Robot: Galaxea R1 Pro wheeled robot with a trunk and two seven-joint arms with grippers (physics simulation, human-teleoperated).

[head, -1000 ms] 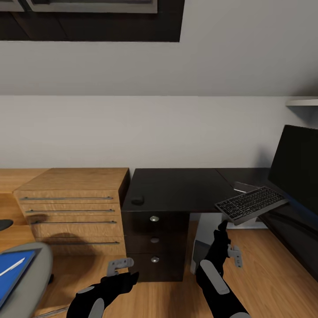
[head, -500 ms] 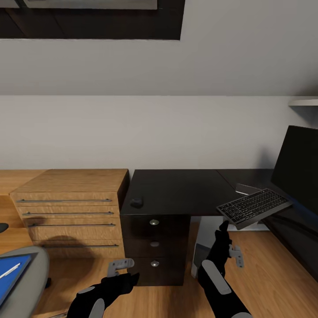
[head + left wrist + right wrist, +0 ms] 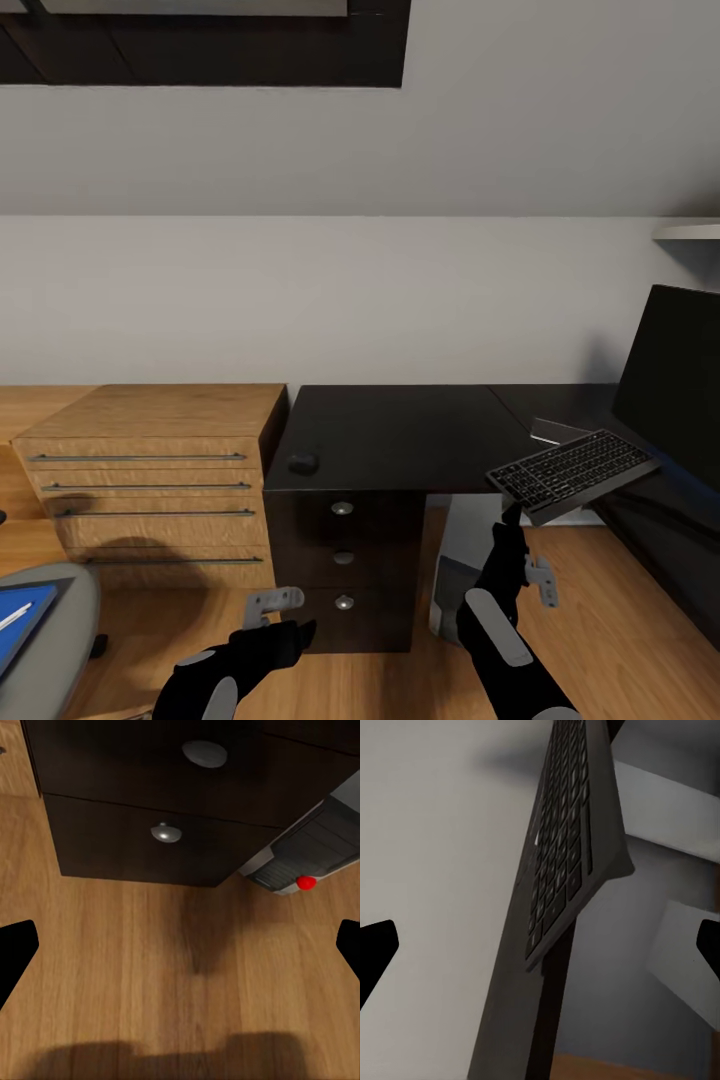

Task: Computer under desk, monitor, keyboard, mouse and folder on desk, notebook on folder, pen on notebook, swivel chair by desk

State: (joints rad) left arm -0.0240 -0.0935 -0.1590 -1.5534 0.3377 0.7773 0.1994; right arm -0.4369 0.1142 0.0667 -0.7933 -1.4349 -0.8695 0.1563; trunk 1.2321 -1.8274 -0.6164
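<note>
Aloft, right tool (image 3: pixel 512 513) gapes empty near the keyboard (image 3: pixel 572 472); left tool (image 3: pixel 272 603) gapes wide.

Home study corner in a simulated room, identified by its furnishings. A black-topped desk (image 3: pixel 400 430) with round-knobbed dark drawers (image 3: pixel 342 552) stands against a plain pale wall (image 3: pixel 350 290), beside a light wooden drawer unit (image 3: pixel 150 470) with long metal handles. Office equipment marks the workspace: a wide black monitor (image 3: pixel 672 380), a black keyboard (image 3: pixel 572 472), a small black mouse (image 3: pixel 303 463), and a silver-grey computer tower (image 3: pixel 307 851) with a red light on the wood-plank floor (image 3: pixel 590 610) under the desk. A grey padded chair seat (image 3: pixel 45 640) bears a blue folder (image 3: pixel 18 618).
</note>
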